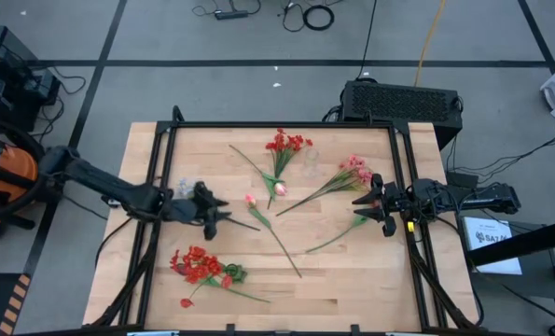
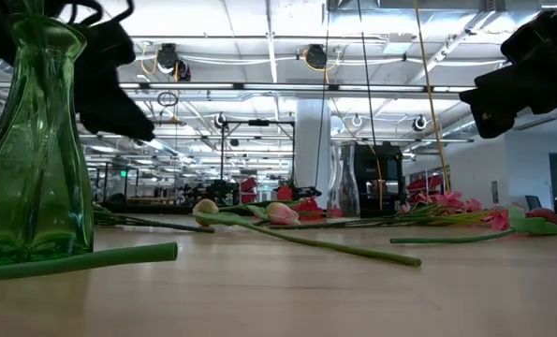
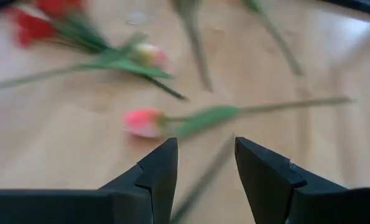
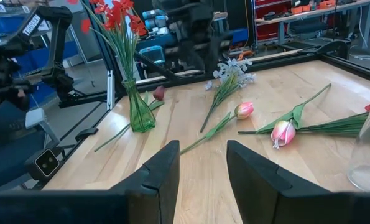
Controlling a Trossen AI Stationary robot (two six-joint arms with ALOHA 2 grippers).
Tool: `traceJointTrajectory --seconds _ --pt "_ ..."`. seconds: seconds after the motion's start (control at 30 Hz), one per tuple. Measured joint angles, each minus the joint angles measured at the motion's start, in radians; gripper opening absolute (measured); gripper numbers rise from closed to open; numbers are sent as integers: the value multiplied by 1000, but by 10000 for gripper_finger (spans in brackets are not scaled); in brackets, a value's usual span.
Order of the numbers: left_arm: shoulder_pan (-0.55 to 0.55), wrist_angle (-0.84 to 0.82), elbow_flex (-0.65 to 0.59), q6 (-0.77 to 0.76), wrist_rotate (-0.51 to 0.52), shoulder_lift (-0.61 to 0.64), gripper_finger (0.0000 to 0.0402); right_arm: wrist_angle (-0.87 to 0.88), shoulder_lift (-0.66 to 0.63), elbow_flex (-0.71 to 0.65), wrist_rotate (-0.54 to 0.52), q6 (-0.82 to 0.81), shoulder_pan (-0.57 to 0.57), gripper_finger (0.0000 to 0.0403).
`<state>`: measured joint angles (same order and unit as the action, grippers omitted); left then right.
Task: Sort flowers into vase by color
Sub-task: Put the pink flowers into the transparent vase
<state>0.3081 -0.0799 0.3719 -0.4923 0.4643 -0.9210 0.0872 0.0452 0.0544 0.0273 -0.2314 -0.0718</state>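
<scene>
My left gripper (image 1: 223,215) hovers open over the table's left middle. In the left wrist view (image 3: 204,168) its fingers stand on either side of a thin green stalk (image 3: 203,180); no touch shows. A pale bluish-white sprig (image 4: 231,71) lies under that arm. Two pink tulip buds (image 1: 251,199) (image 1: 279,189) lie mid-table. A green vase (image 4: 138,109) stands upright with red blossoms (image 1: 198,264) in it. A red cluster (image 1: 286,145) and pink blooms (image 1: 356,168) lie toward the far side. My right gripper (image 1: 359,210) waits open near the right edge.
A clear glass vase (image 1: 311,161) stands near the far middle. A maroon bud (image 1: 186,302) lies by the near left corner, and a loose green stalk (image 1: 338,238) lies below my right gripper. A black frame (image 1: 403,168) rims the wooden table.
</scene>
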Motion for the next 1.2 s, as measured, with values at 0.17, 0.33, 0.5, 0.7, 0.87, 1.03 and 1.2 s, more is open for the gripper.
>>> traceJointTrajectory --seconds 0.17,0.33,0.5,0.7,0.87,1.03,1.2 --pt "-56 -99 78 2 78 0 168 0 0 0 0 0 0 125" --pt "-96 -105 102 0 91 0 168 0 0 0 0 0 0 125" --pt "-125 -213 170 -1 91 0 168 -10 0 0 -66 2 0 125" --pt "-207 -400 259 -71 40 0 168 -65 4 0 -267 -47 0 125" --pt "-318 -548 284 -131 -51 0 168 -210 90 0 -369 -135 0 107" --pt "-420 -609 284 -114 -90 0 168 -213 299 77 -442 -301 0 65" --pt "-510 -623 284 -45 -140 0 168 -111 586 304 -493 -396 2 15"
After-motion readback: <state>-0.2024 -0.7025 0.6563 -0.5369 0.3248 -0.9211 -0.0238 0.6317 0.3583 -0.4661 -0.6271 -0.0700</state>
